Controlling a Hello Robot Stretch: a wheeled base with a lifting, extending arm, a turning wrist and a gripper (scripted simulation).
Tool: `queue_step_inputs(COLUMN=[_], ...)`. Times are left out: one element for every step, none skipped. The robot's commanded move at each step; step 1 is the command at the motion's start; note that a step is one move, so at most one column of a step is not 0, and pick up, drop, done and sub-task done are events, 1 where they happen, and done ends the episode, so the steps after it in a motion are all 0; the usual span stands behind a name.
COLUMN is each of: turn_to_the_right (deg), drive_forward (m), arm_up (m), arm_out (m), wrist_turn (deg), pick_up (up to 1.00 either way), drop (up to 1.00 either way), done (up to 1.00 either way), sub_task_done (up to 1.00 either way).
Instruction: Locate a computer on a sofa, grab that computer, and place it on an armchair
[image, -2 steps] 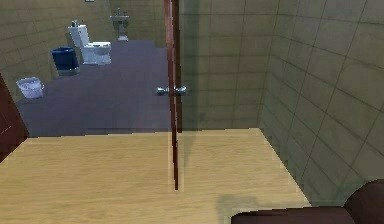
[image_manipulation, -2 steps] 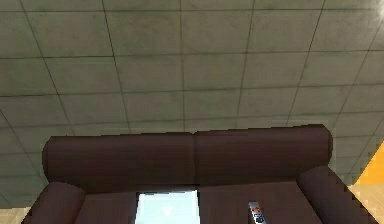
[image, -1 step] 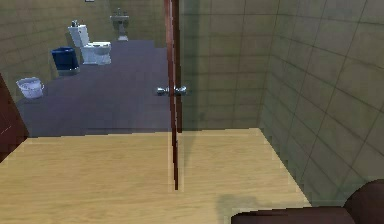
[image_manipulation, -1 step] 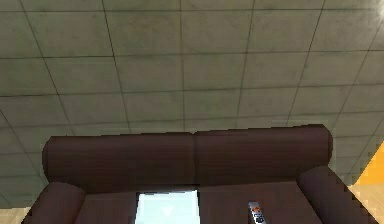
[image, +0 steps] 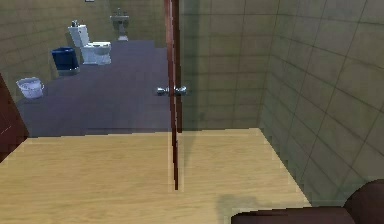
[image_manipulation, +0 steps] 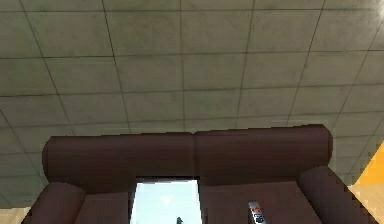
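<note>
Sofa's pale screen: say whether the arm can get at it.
Likely yes: the screen stands mid-seat on the sofa, out on the arm's side, nothing before it; a small thing lies apart at its right.

Arm side view, 6 o'clock, at the bottom edge: a small part of the gripper (image_manipulation: 178, 218) shows as a thin, dark, pointed tip. Finer detail is too small to tell.

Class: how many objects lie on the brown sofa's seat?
2: a pale rectangular panel mid-seat, and a small slim object to its right. The picture's edge may hide others.
</note>
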Motion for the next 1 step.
queue_step_inputs(turn_to_the_right=[0.0], drive_forward=[0.0], arm_up=[0.5], arm_out=[0.0], wrist_turn=[0.0], pick_up=[0.0], drop=[0.0], done=[0.0], sub_task_done=[0.0])
